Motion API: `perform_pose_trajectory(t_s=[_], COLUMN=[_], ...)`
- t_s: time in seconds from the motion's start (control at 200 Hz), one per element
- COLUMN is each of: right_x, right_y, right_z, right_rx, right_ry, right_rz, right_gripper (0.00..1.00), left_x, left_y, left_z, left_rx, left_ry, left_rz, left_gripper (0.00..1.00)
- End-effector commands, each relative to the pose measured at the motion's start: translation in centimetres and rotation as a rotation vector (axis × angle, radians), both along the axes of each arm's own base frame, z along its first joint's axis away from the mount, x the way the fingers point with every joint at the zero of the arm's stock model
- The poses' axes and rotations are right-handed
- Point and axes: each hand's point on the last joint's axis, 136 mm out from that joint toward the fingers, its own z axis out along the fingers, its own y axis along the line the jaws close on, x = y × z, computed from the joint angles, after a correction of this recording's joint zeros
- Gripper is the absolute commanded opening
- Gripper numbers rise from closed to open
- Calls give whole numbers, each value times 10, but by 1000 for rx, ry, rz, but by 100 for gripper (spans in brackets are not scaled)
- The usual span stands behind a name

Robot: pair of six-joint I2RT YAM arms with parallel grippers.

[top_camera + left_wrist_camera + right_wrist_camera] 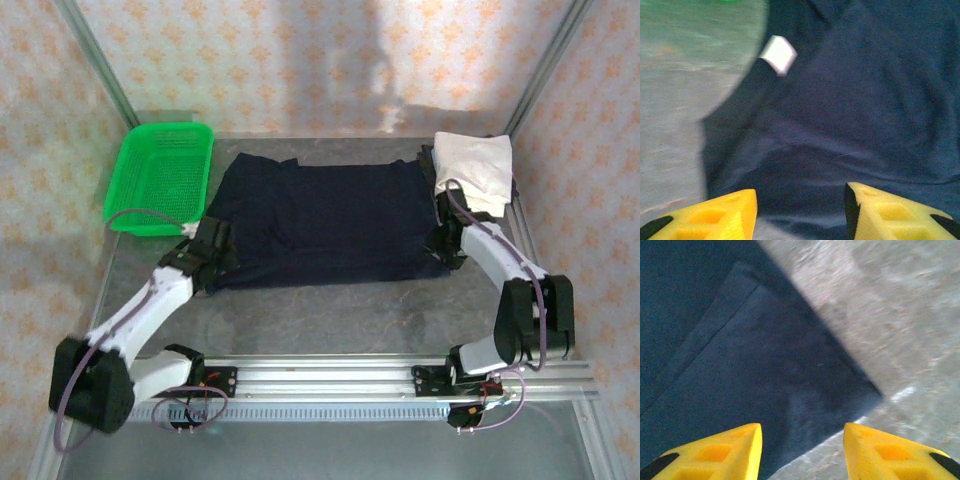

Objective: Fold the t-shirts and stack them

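Navy t-shirt (320, 220) spread flat across the middle of the table (340, 310). White t-shirt (475, 165) folded at the far right corner, just beside the navy one. Green basket (150, 180) at far left. Left gripper (800, 200) low over the navy shirt's near-left corner, fingers apart, nothing between. Right gripper (802, 440) over the near-right corner, fingers likewise apart, gripping nothing.
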Motion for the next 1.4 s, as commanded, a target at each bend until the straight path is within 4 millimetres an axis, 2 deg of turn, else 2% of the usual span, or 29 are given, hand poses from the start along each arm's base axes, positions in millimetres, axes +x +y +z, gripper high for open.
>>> perform_pose_trajectory(t_s=[0.0,0.065,0.19,0.315,0.42,0.495,0.565,0.751,0.831,0.931,1.001,1.091,1.221,1.391], right_x=[11,7,-19,-41,-53,-52,-44,-28,-18,-3,10,19,12,-2], right_y=[30,36,9,-8,-22,-23,-15,-10,-6,9,12,7,-1,-1], right_z=[-23,-38,-55,-65,-69,-65,-54,-9,3,6,1,-13,-36,-48], right_rx=[102,136,28,38,28,29,74,37,19,37,25,-14,-64,-56], right_ry=[22,52,143,175,201,193,156,47,5,-20,-23,12,96,119], right_rz=[24,15,-46,-108,-141,-133,-110,-57,-32,16,27,27,9,9], right_gripper=[44,41,39,39,39,39,40,43,43,44,43,43,42,42], left_x=[24,23,2,-23,-32,-31,-26,-22,-11,12,34,54,76,104], left_y=[-26,-22,2,29,43,44,38,12,-2,-17,-34,-48,-46,-49], left_z=[-17,-37,-63,-62,-56,-51,-45,-28,-16,-4,-6,-26,-46,-39], left_rx=[-95,-80,-30,72,102,107,81,-47,-88,-78,-96,-86,-29,29], left_ry=[2,61,182,239,250,239,221,130,75,60,71,126,168,176], left_rz=[-25,-5,45,76,90,82,63,7,-33,-77,-122,-147,-133,-146], left_gripper=[50,51,51,56,62,65,66,68,67,68,69,69,68,65])
